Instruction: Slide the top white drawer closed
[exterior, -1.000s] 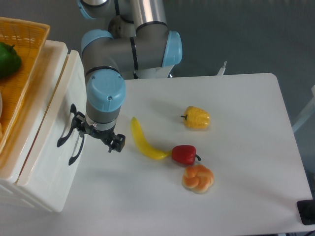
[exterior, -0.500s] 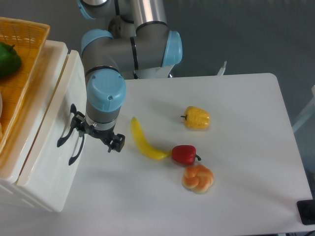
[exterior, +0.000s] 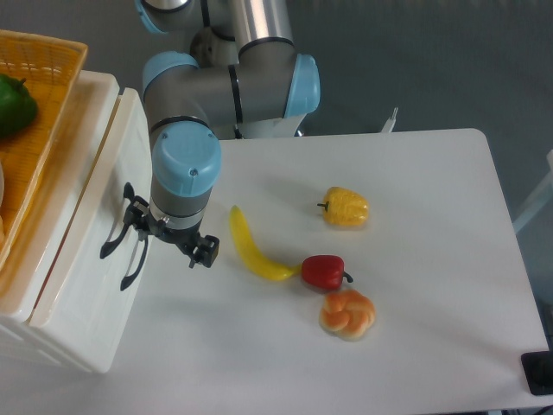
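Observation:
The top white drawer (exterior: 97, 186) is the upper part of the cream cabinet front at the left. Its curved black handle (exterior: 111, 235) sits just left of the lower drawer's handle (exterior: 133, 264). Only a narrow seam shows between the drawer front and the cabinet top. My gripper (exterior: 171, 235) hangs under the blue-capped wrist right in front of the handles, fingers pointing down and spread open. One fingertip (exterior: 136, 214) is right beside the handles, the other (exterior: 206, 252) is over the table. Nothing is held.
An orange woven basket (exterior: 52, 52) with a green pepper (exterior: 15, 104) stands on the cabinet top. On the white table (exterior: 432, 285) lie a banana, a red pepper (exterior: 323, 271), a yellow pepper (exterior: 346, 207) and a bread roll (exterior: 347, 313).

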Available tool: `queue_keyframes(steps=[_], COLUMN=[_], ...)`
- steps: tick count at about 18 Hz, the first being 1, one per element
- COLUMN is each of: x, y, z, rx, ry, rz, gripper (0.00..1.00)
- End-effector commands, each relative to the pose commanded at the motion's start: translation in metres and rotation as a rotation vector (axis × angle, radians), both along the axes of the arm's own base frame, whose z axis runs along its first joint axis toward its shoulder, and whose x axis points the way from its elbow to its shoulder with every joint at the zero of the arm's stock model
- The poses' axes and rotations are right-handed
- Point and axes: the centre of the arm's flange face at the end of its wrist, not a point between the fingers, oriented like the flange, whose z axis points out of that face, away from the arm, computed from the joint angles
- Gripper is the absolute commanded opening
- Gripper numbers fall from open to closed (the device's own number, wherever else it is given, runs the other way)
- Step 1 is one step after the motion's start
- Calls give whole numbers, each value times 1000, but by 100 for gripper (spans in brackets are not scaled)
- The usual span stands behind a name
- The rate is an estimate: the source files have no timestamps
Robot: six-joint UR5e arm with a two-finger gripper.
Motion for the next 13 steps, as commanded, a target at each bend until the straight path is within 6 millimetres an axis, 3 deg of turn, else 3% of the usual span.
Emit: queue_keyframes(steps=[13], x=[1], y=[1], z=[-1], rx=[5], ry=[-15], rz=[4], gripper=[100])
